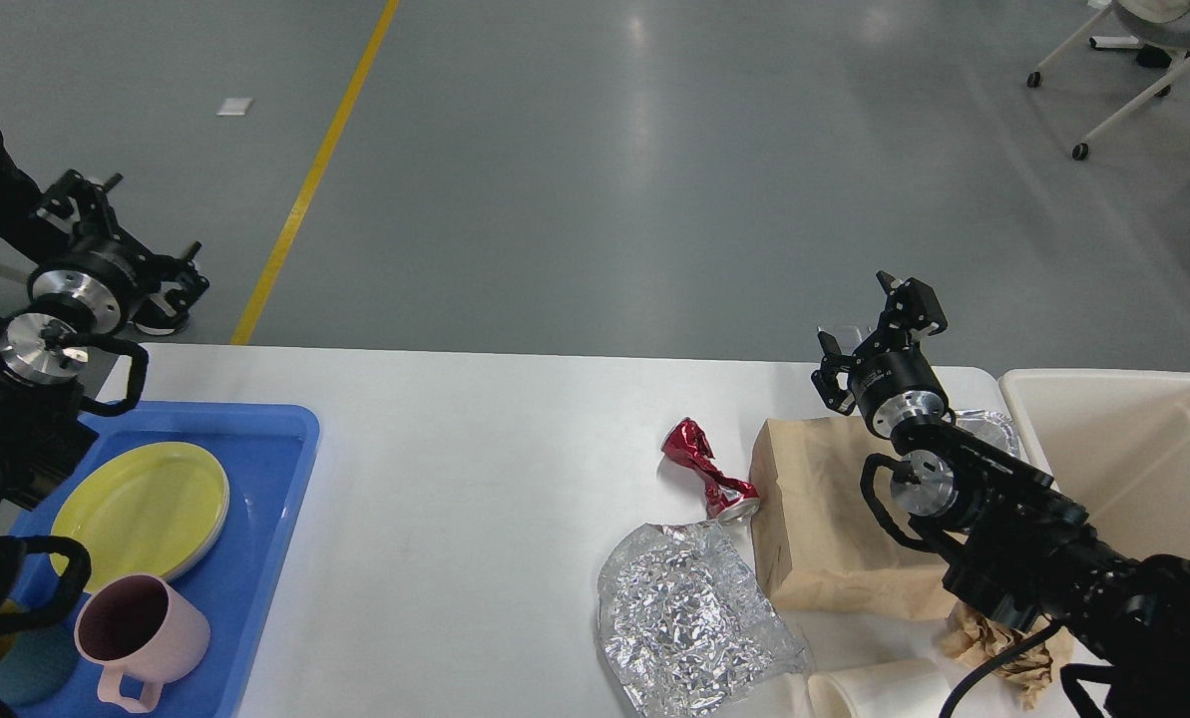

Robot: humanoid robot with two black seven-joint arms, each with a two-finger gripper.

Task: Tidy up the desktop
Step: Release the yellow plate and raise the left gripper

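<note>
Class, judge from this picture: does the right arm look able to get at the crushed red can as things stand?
Probably yes. The right gripper hangs open and empty above the brown paper bag; the crushed red can lies just left of the bag, uncovered from above.

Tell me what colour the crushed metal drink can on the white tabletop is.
Shiny red, the crushed metal drink can; seen best in the head view.
</note>
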